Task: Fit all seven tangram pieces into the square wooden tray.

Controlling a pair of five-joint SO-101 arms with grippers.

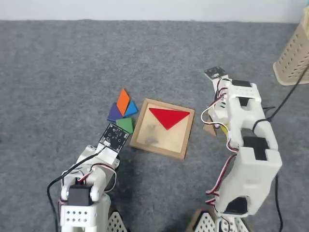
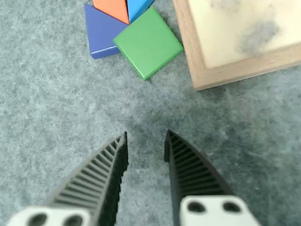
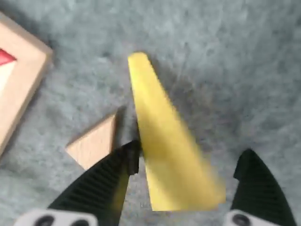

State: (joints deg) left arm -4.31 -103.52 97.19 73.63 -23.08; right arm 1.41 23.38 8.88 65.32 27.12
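Note:
The square wooden tray (image 1: pixel 181 145) lies mid-table with a red triangle (image 1: pixel 169 117) in its far part. Left of it cluster an orange piece (image 1: pixel 123 100), a blue piece (image 1: pixel 131 108), a purple piece (image 1: pixel 114 112) and a green square (image 1: pixel 125 124). My left gripper (image 2: pixel 146 141) is open over bare carpet, just short of the green square (image 2: pixel 148 42) and the tray's corner (image 2: pixel 225 70). My right gripper (image 3: pixel 190 153) is open right of the tray, with a yellow triangle (image 3: pixel 164 146) between its fingers. One finger (image 3: pixel 117 174) touches the yellow triangle and the other stands apart. A plain wooden triangle (image 3: pixel 94 143) lies beside it.
Grey carpet covers the table. A perforated beige container (image 1: pixel 294 53) stands at the far right. The right arm's body (image 1: pixel 246 145) rises to the right of the tray, and the left arm's base (image 1: pixel 82 203) sits at the front left.

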